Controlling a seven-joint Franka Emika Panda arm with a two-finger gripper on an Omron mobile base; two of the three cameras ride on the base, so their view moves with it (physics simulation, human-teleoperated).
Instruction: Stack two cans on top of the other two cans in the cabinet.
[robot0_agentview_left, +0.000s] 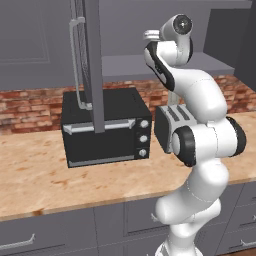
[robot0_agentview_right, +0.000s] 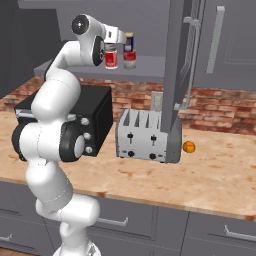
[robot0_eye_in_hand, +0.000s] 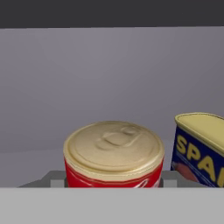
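Grey cabinet fronts and a red brick backsplash frame a speckled tan counter (robot0_agentview_left: 45, 165) in both base views. Going left to right in the left base view, the cabinet's open door (robot0_agentview_left: 92, 60) hangs edge-on with its long silver bar handle (robot0_agentview_left: 76, 65), in front of the black toaster oven (robot0_agentview_left: 105, 127); next comes the silver toaster (robot0_agentview_left: 170, 125), half hidden by the white arm (robot0_agentview_left: 200, 115), whose folded elbow rises to the cabinet shelf (robot0_agentview_left: 165, 62) and blocks whatever stands on it.

From the other side, the right base view shows what that one hides. The arm climbs from the lower left, bends up and reaches right to the shelf, wrist level. The gripper (robot0_agentview_right: 113, 46) sits over a red-and-white can (robot0_agentview_right: 111, 58) standing on the shelf. Just right of it the dark-blue can (robot0_agentview_right: 129, 42) rests on top of a second red-and-white can (robot0_agentview_right: 130, 60). Further right stand the toaster (robot0_agentview_right: 145, 136), the door edge, and a small orange fruit (robot0_agentview_right: 188, 146) on the counter.

Close up, the hand view looks at the tan lid of a red can (robot0_eye_in_hand: 113, 153) with the blue-and-yellow can (robot0_eye_in_hand: 200, 148) to its right, against the grey cabinet back wall (robot0_eye_in_hand: 87, 78). Whether the fingers are spread or closed, or holding anything, I cannot tell.
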